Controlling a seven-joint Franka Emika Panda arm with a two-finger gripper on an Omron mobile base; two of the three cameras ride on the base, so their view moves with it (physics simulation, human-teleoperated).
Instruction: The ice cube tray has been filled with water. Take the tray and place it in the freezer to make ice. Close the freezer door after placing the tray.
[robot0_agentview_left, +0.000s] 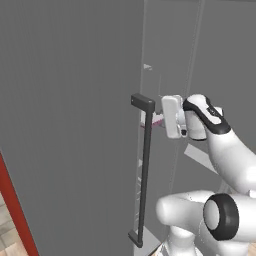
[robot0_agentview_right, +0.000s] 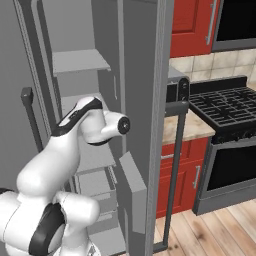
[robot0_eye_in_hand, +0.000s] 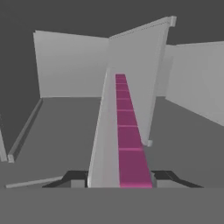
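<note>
1. Nearest in the hand view, the gripper has its two dark tips closed against the near end of the ice cube tray; the tray stands on edge between them, its pale side to the left and its magenta cells to the right.
2. The tray runs away from the hand into the freezer, the shelves upright in this sideways view: a pale panel to the right of the tray and a thin edge at the left.
3. From the left base view the hand is at the gap beside the left-hand door's handle, a sliver of the tray showing there.
4. Progress, as I judge it — the tray is picked up and carried inside, but not yet set down or released; the freezer door stands wide open, unclosed.
5. Room: the space looks open ahead. The door edge and its bins sit just beside the arm — withdrawing calls for care.
</note>
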